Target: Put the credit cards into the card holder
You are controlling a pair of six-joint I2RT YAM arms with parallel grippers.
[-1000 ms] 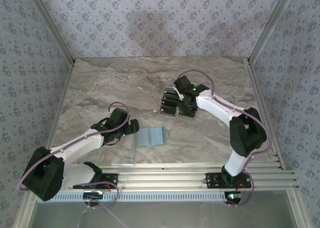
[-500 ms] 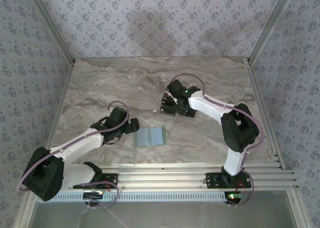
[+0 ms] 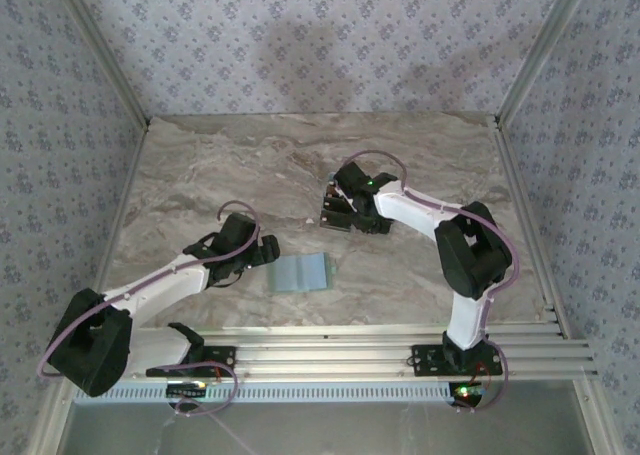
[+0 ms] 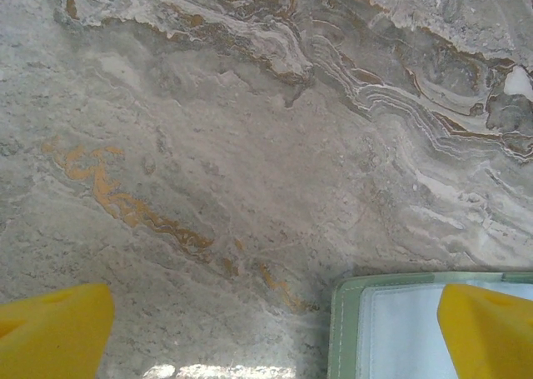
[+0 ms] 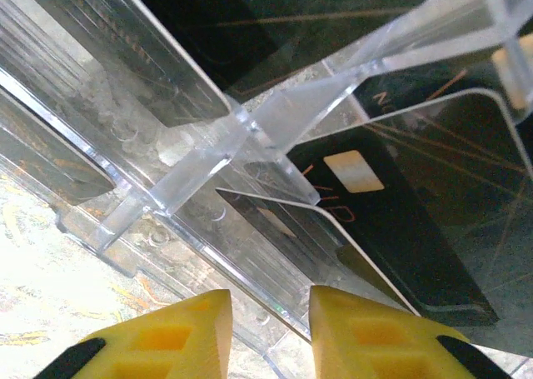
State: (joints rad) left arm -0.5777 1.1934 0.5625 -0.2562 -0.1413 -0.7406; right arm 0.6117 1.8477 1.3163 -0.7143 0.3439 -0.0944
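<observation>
Right arm (image 3: pixel 420 210) has folded in over the credit cards (image 5: pixel 400 229), jaws narrowed, grip unclear; left jaws spread wide.

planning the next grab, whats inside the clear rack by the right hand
Black credit cards stand in slots of the clear rack; one shows orange lettering and a pale chip. The count is hidden by the rack walls and the right arm.

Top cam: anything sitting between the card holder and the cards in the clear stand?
No. In the top external view the stretch of marble table between the card holder and the credit cards is bare.
</observation>
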